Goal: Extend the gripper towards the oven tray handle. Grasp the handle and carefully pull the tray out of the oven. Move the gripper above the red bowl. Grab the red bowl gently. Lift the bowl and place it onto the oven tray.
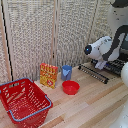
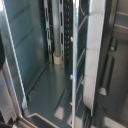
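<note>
Bowl [image 1: 70, 87] looks light, stiff and slippery, so you should pinch its rim gently once the rack [image 1: 100, 70] is out; claw state cannot be told.

We see a pale wooden table [image 1: 90, 107] with a smooth, visible grain. On it, the red bowl [image 1: 71, 87] looks like glossy plastic, beside a red plastic mesh basket [image 1: 24, 102]. The tray [image 1: 100, 71] is dark metal wire. Behind stands a woven, matt beige screen [image 1: 35, 35]. The oven [image 2: 45, 75] interior is dull grey metal.
</note>
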